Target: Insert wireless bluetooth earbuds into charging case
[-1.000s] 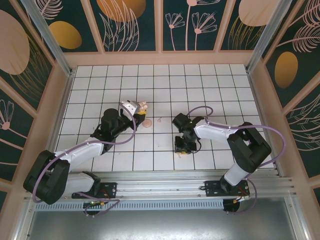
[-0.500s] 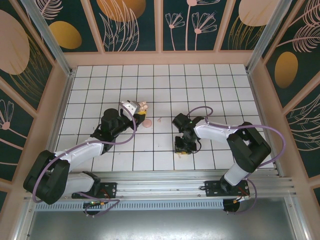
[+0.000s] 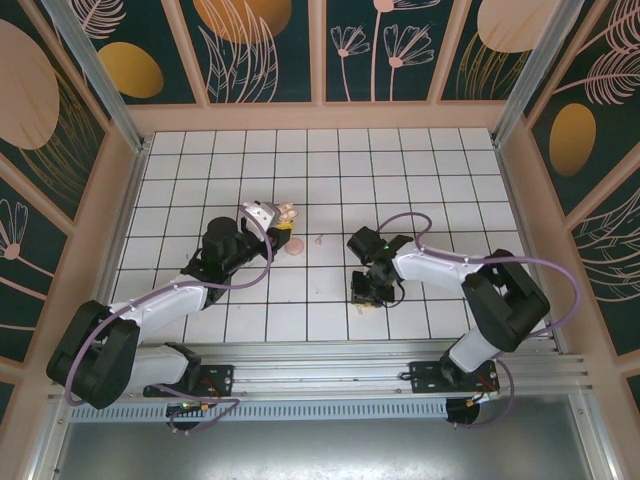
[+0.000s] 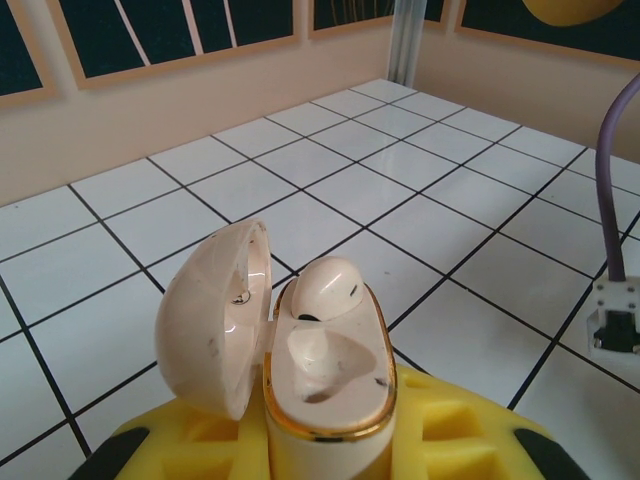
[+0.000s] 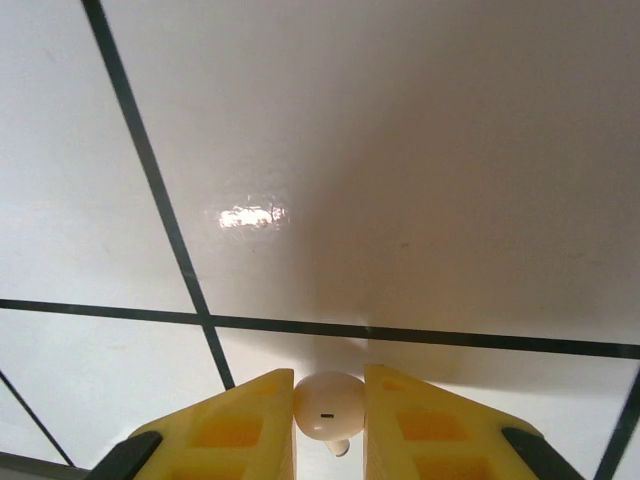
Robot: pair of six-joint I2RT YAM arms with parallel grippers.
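Two grips: the left gripper [image 4: 330,445] clamps the open case [image 4: 322,372] (wrist view: a seated bud [image 4: 325,283] at its 12 o'clock end); the right gripper [image 5: 330,418] pinches a second bud [image 5: 327,400].

Gold-rimmed pale-pink charging case [image 4: 325,375]; black-gridded white tiles [image 4: 430,235]
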